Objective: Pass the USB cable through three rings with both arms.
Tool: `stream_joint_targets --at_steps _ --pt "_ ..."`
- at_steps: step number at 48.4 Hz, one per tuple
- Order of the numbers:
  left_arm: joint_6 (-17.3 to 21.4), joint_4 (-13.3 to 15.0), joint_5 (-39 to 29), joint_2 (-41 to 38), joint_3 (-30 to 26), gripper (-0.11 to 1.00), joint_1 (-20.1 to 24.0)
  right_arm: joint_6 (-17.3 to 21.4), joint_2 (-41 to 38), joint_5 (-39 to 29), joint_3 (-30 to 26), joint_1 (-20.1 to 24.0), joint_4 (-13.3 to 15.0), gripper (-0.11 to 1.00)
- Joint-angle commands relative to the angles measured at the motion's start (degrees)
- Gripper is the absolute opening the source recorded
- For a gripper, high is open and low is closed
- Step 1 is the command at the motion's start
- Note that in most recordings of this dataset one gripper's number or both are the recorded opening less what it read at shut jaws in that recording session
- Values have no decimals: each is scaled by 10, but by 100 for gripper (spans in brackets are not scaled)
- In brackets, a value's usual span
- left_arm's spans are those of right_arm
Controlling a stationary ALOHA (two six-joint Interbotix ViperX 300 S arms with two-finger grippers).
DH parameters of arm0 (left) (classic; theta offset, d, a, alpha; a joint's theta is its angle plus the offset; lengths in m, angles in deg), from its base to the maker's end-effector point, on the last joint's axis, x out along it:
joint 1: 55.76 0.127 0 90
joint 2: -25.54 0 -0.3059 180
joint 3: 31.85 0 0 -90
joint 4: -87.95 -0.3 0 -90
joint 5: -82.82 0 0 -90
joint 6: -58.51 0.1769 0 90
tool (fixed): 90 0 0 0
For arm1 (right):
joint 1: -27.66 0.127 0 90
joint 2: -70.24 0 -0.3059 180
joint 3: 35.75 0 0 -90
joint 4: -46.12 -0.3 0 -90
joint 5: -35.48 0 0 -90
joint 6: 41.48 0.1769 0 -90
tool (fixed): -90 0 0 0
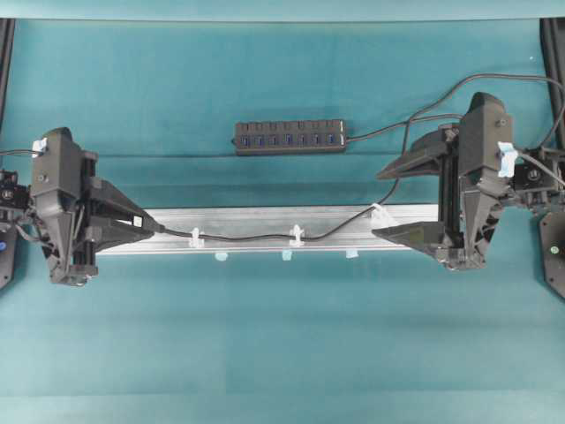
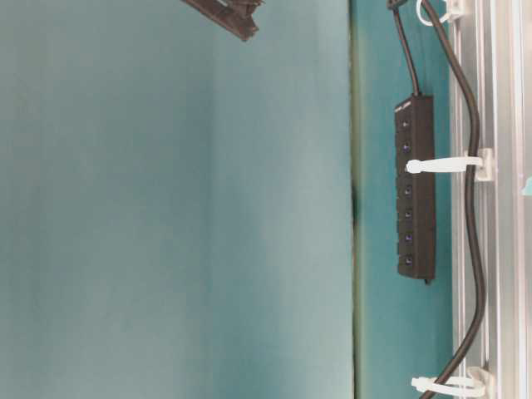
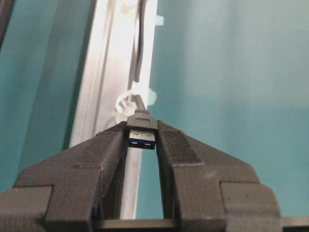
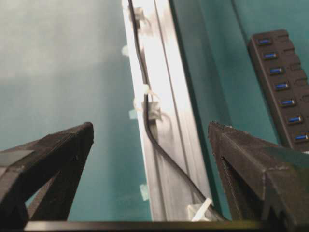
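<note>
Along the rail (image 1: pixel 265 221) mid-worktop, the limp, light cable (image 1: pixel 247 235) threads all three rings (image 1: pixel 297 235). The left pincer (image 1: pixel 152 226) pinches its rigid plug (image 3: pixel 142 131), the best hold; the right pincer (image 1: pixel 402 201) gapes.

No legible text, seemingly.

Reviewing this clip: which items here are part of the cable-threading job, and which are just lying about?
Part of the job:
- USB cable, plug held in the left tool
- three rings
- right tool, open
- silver rail carrying the rings

Lying about:
- USB hub
- pale blue tabs
</note>
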Motion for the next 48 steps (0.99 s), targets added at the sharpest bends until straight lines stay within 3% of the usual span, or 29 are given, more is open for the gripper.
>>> stream_joint_targets --at_steps 1,27,48 --pt "0 -1 6 3 -10 22 0 2 3 7 -7 1 -1 77" --pt "0 -2 4 3 -10 22 0 -5 1 45 -9 25 -1 77" --pt "0 -1 4 3 -10 22 0 -6 4 163 -16 38 2 77"
